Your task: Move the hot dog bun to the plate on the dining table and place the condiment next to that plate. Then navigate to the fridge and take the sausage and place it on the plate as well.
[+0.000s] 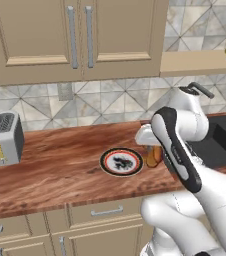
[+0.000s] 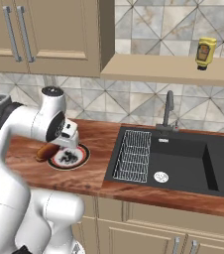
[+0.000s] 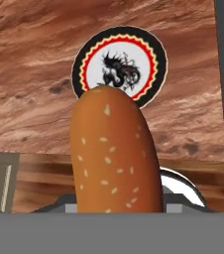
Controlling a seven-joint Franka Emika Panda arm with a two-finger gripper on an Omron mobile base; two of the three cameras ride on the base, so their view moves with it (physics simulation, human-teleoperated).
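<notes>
Wooden kitchen counter fills mid-frame; the hand (image 3: pixel 115 211) grasps the hot dog bun (image 3: pixel 115 154), carried just short of the plate (image 3: pixel 120 66). Next, probably: keep hold of the bun, carry it away from this plate.

Hot dog bun (image 3: pixel 115 154): orange-brown, pale seed flecks. Plate (image 3: pixel 120 66) beyond the tool's tip: white centre, black motif, red-and-yellow zigzag ring, black rim. Counter (image 1: pixel 50 170) beneath: reddish-brown woodgrain. Condiment bottle (image 2: pixel 205 52), far above: yellow.
</notes>
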